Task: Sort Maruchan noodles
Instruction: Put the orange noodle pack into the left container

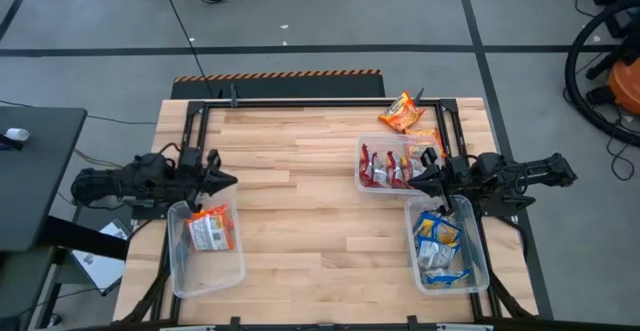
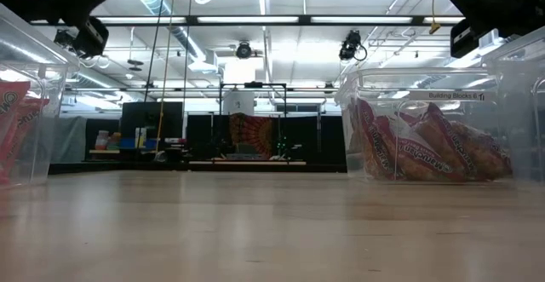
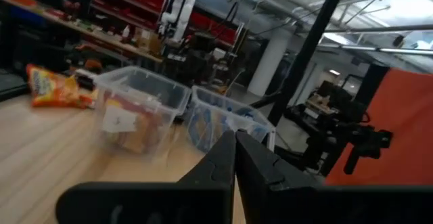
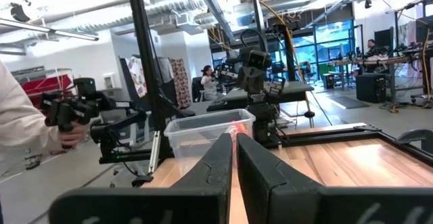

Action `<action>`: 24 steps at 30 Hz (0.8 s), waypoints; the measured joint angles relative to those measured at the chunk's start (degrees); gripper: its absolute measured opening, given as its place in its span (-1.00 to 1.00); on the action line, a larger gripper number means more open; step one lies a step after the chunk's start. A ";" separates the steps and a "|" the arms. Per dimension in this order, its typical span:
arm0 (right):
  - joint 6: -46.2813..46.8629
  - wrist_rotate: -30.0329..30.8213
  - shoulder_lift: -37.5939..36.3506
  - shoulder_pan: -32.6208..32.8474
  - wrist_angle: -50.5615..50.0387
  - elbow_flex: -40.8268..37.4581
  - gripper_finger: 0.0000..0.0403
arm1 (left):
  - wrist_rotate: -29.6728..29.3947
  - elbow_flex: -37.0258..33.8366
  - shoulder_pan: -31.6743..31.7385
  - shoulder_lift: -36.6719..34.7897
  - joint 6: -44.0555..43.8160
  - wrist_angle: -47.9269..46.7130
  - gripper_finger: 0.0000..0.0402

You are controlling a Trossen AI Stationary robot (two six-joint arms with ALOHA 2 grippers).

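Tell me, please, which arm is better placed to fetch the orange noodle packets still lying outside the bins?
The right arm: its tool sits nearer the orange packets at the far right; the left tool is across the table.

Bin label: we read "Building Blocks 6" on a white sticker [image 2: 456,96] on the clear bin [image 2: 511,103] at 3 o'clock.
Packet print: too blurred to read.

Both dark arms are held high and level, stretched inward toward each other from opposite sides. The left end effector [image 1: 228,180] points right with its fingers pressed together; the right end effector [image 1: 415,180] points left, its fingers likewise closed.
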 joint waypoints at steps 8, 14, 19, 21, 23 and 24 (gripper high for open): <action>0.00 0.00 0.00 0.02 0.00 0.00 -0.86 | -0.09 -0.42 0.06 0.04 -1.51 -0.45 -0.80; 0.00 0.00 -0.01 0.00 0.00 0.00 -0.86 | -0.14 -0.42 0.06 0.05 -1.51 -0.49 -0.81; 0.00 0.00 -0.01 0.01 0.00 0.00 -0.86 | -0.11 -0.42 0.06 0.05 -1.53 -0.49 -0.81; 0.00 0.00 -0.02 0.02 0.00 0.00 -0.86 | -0.11 -0.42 0.06 0.05 -1.50 -0.49 -0.81; 0.00 0.00 0.00 0.00 0.00 0.00 -0.86 | -0.11 -0.42 0.06 0.05 -1.53 -0.49 -0.81; 0.00 0.00 0.00 0.00 0.00 0.00 -0.86 | -0.11 -0.42 0.06 0.05 -1.51 -0.49 -0.81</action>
